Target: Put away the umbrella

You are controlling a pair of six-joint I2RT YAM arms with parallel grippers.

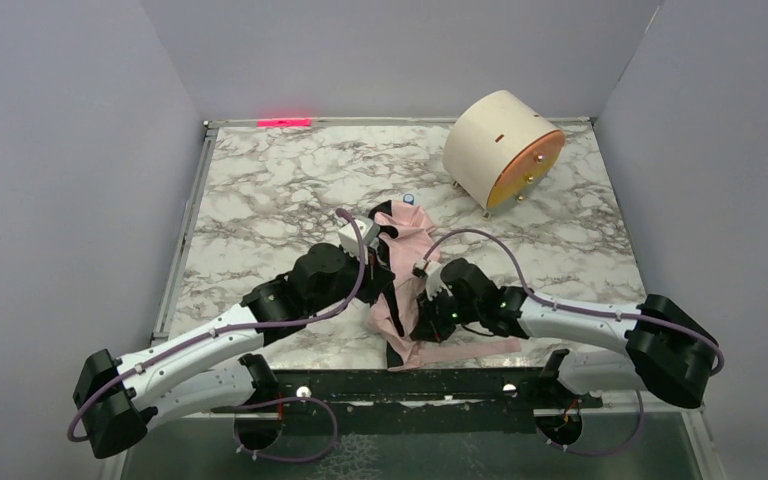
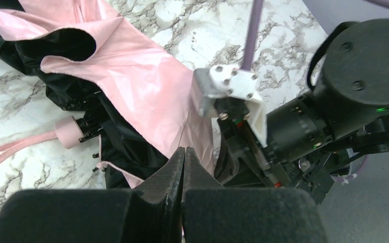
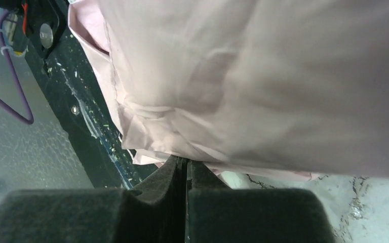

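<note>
Bright, even light, soft shadows; the nearest foreground in both wrist views seems slightly blurred.

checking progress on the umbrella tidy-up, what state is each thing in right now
umbrella: collapsed but crumpled, pink fabric loose and unwrapped, lying on the marble table
fastening strap: undone, trailing flat from the near end of the fabric
left gripper: shut, tips at the fabric edge
right gripper: shut, tips at a fabric fold
cream drum: far right, apart from the umbrella, untouched
</note>
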